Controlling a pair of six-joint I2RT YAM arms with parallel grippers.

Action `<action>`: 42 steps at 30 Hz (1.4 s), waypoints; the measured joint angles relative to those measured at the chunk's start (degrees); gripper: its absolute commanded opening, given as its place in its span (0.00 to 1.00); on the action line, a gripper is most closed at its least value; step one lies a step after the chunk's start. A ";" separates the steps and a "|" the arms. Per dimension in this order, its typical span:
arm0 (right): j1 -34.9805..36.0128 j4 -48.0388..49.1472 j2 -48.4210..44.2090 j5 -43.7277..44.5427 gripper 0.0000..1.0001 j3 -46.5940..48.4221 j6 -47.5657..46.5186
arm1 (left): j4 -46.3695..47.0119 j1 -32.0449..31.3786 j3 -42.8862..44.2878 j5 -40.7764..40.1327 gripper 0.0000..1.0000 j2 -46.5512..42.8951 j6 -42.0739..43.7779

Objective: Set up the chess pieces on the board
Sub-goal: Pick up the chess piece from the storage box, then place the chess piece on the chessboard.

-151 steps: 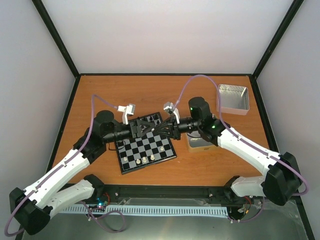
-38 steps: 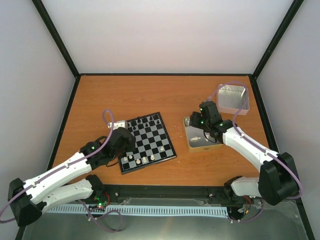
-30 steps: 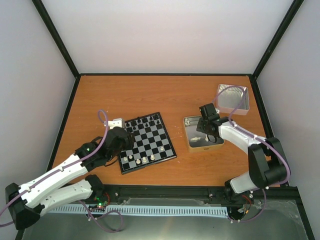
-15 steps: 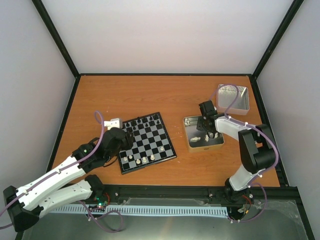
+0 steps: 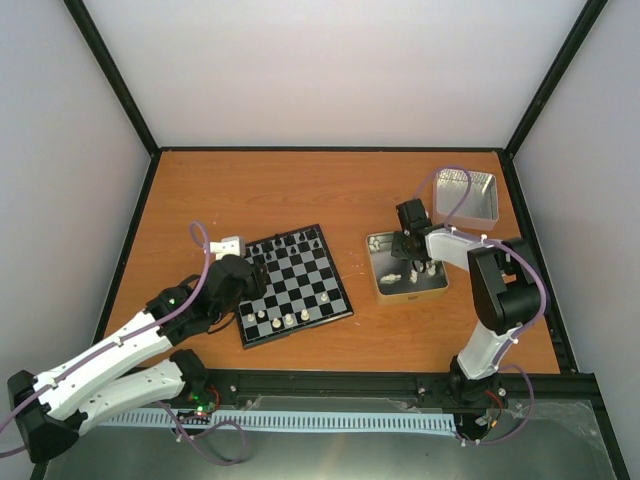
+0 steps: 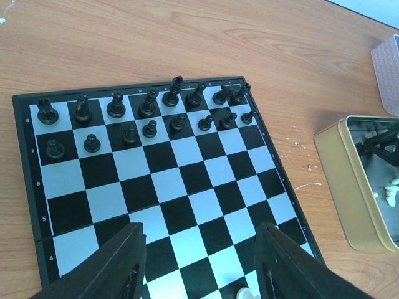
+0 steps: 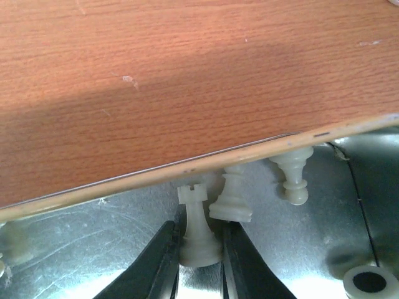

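Note:
The board lies left of centre, with black chessmen on its far rows and several white chess pieces along its near edge. My left gripper hangs open over the board's near half, holding nothing, with one white piece just below its gap. My right gripper is down inside the gold tin, shut on the base of a lying white rook. Another white piece touches the rook, and a pawn lies to its right.
A square silver tin stands at the back right corner of the table. The gold tin's rim runs right above the gripped rook. Another white chess piece lies on the tin's floor. Black frame posts border the table.
My right arm swung its gripper down into the gold tin, and the jaws closed from wide open onto the white rook. The left gripper stayed over the board, its jaws a little wider.

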 measured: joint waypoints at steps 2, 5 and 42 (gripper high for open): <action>-0.04 0.22 0.00 -0.07 0.11 0.02 0.00 | 0.00 0.00 0.00 -0.11 0.50 0.17 0.02; -0.04 0.22 0.00 -0.13 0.10 0.02 -0.24 | 0.02 0.00 0.00 -0.26 0.50 0.33 0.02; 11.85 17.64 -36.11 -65.29 0.15 -6.47 -5.49 | 33.05 10.40 13.60 58.64 0.49 18.99 0.85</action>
